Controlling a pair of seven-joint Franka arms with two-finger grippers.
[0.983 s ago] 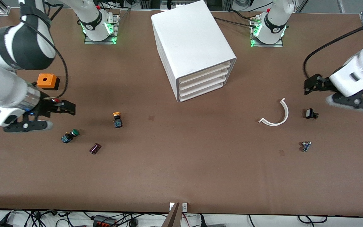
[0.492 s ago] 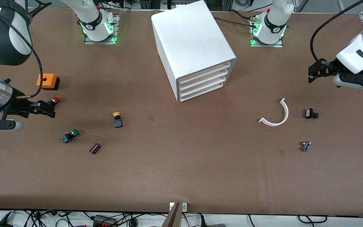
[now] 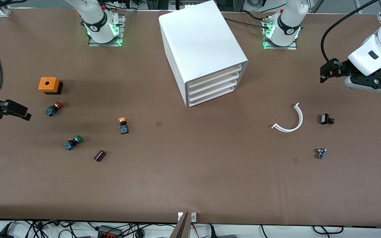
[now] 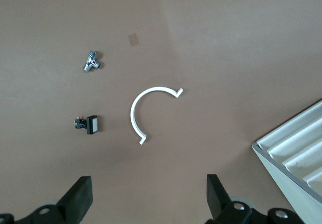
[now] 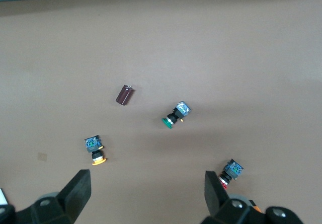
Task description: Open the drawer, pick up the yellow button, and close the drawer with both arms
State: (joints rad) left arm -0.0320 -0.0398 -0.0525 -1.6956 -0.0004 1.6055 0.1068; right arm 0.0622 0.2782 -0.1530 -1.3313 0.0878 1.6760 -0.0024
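The white cabinet [image 3: 201, 43] stands at the middle of the table between the two bases, and its uppermost drawer [image 3: 214, 75] is shut like the three below it. The yellow-capped button [image 3: 122, 125] lies on the table, nearer the front camera than the cabinet and toward the right arm's end; the right wrist view shows this button [image 5: 95, 151] too. My right gripper [image 3: 18, 112] hangs open and empty over the table's right-arm end, beside a red-capped button [image 3: 53, 108]. My left gripper [image 3: 324, 74] hangs open and empty over the left-arm end, with the cabinet corner [image 4: 297, 156] in its view.
An orange box [image 3: 49, 85], a green-capped button [image 3: 73, 142] and a dark cylinder [image 3: 100, 155] lie at the right arm's end. A white curved strip [image 3: 289, 120], a small black part [image 3: 326, 119] and a small metal part [image 3: 321, 153] lie at the left arm's end.
My right arm has drawn back toward its end of the table, uncovering the red-capped button. My left gripper has moved toward the bases. Nothing on the table has moved.
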